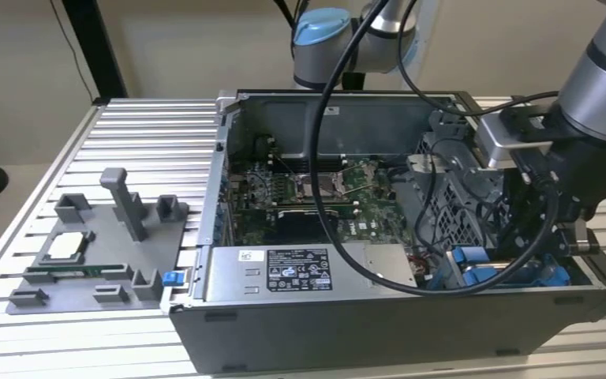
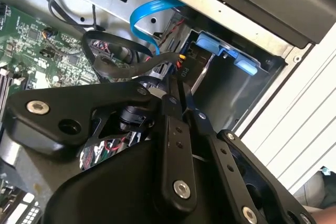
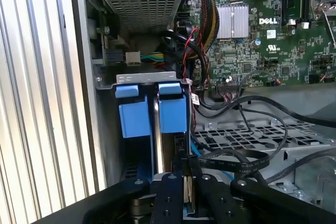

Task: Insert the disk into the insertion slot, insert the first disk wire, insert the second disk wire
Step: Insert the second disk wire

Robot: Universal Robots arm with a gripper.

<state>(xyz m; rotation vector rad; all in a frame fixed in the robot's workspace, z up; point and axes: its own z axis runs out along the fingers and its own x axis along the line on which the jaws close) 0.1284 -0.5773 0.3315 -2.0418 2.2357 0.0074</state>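
The disk point(image 3: 172, 111) sits upright in the insertion slot point(image 3: 142, 80) at the corner of the open computer case point(image 1: 387, 316), its blue end tabs showing in both wrist views, so the first step looks done. The gripper point(image 3: 186, 179) hangs just over the disk's edge with its fingers point(image 2: 176, 129) drawn together on what looks like a black wire connector point(image 3: 185, 161), though exactly what they pinch is hard to make out. I judge a wire insertion is in hand; the next move calls for lining the plug squarely with its socket and pressing straight in. A blue flat cable point(image 2: 149, 17) loops nearby. The case rests on a ribbed metal tabletop point(image 1: 135, 142), beside a grey parts holder point(image 1: 92, 253), before a plain pale wall point(image 1: 177, 47).
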